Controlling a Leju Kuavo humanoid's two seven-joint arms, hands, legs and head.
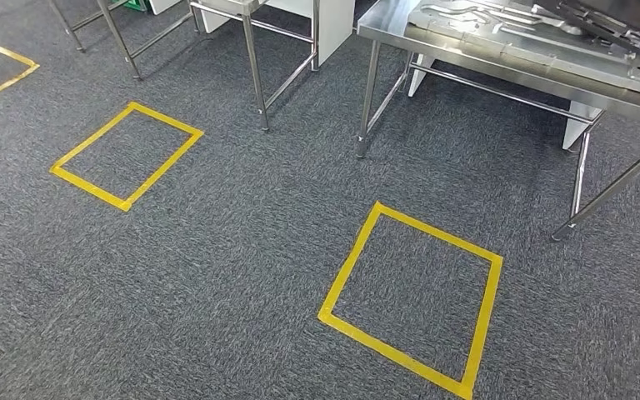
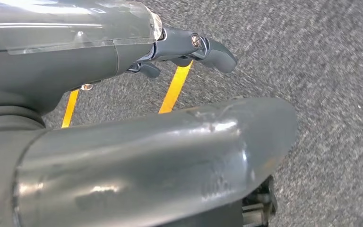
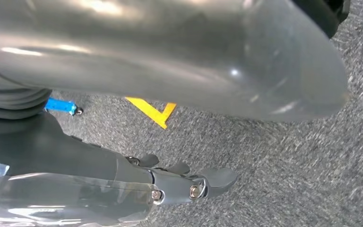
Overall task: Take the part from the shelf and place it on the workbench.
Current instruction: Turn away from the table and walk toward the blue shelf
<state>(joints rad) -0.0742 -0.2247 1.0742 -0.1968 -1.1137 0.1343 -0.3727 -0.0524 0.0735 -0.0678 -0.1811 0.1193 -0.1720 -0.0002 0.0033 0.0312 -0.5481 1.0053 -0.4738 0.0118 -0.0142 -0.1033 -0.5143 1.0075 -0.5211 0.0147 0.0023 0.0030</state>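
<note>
My left hand (image 2: 99,56) hangs over grey carpet, its thumb (image 2: 170,156) and dark fingers (image 2: 203,47) spread apart with nothing between them. My right hand (image 3: 75,161) hangs the same way, fingers (image 3: 203,182) stretched out and holding nothing. In the head view a steel table (image 1: 467,50) stands at the upper right. On it lie a pale stamped sheet-metal part (image 1: 533,37) and a dark flat part (image 1: 625,29), cut off by the picture's edge.
Yellow tape squares mark the carpet: one in front of the table (image 1: 412,296), one to the left (image 1: 125,154), another at the far left (image 1: 0,71). A second steel frame's legs (image 1: 254,67) stand at the upper middle. A small blue object (image 3: 61,106) lies on the floor.
</note>
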